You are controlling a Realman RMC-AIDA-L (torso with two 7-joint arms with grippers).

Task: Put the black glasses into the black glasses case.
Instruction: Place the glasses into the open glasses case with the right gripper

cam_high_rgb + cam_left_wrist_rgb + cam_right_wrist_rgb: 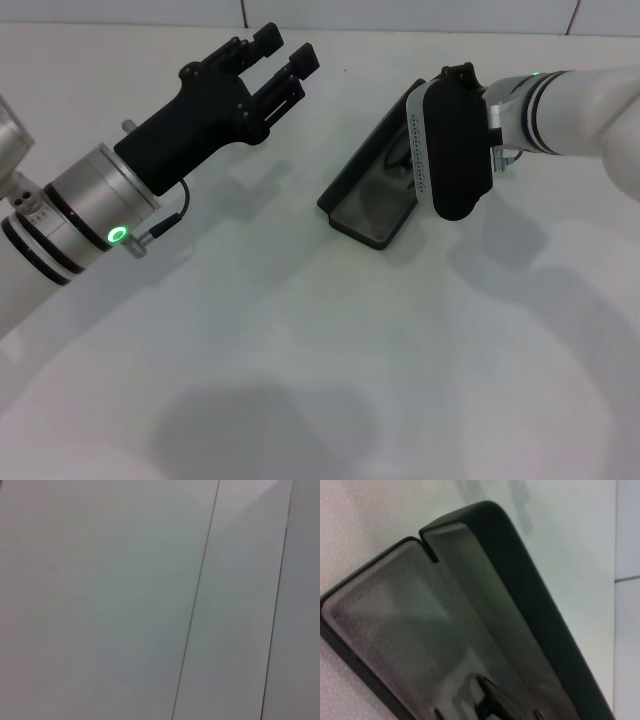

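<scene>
The black glasses case (pixel 368 205) lies open on the white table, right of the middle, its lid (pixel 372 140) raised on the far-left side. The right wrist view shows its grey lining (pixel 415 625) close up. My right gripper (pixel 448 150) hangs right over the case's far end and covers much of it. Thin black lines of the black glasses (pixel 400 158) show inside the case beside that gripper. A dark piece (pixel 487 705) also sits low in the lining. Most of the glasses are hidden. My left gripper (pixel 282 55) is raised at the far left, open and empty.
The white table (pixel 300 340) carries only shadows of the arms in front of the case. Its far edge meets a pale wall with thin seams (pixel 197 600). The left wrist view shows only that pale surface.
</scene>
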